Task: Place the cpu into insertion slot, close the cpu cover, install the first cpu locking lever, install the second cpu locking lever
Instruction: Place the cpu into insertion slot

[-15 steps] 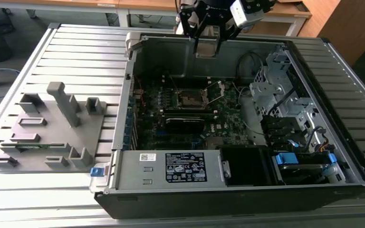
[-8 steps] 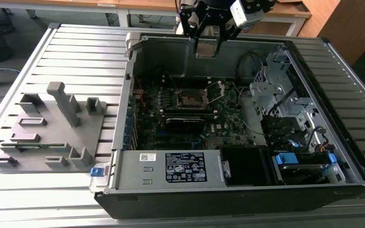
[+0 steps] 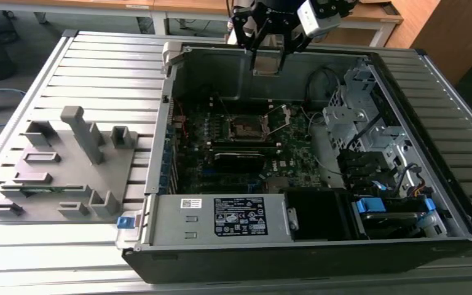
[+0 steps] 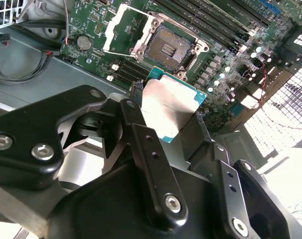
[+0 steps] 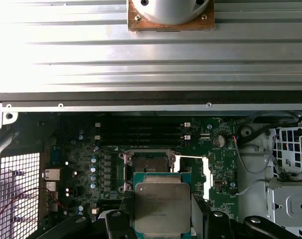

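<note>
Black pincer (image 4: 171, 115) clamped on opposite edges of flat silver-grey square cpu (image 4: 174, 99), airborne, at twelve o'clock from square black insertion slot (image 3: 244, 127) in exterior view. Thin silver cpu cover (image 4: 112, 29) raised. Chip likely light, stiff, slick, fragile: edge-hold only.

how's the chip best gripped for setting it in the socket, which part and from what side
Probably by two opposite side edges, coming down over its flat metal top, as the tool grips the chip now. It is thin, flat and square, so the edges give parallel faces and the underside stays free to meet the open socket.
</note>
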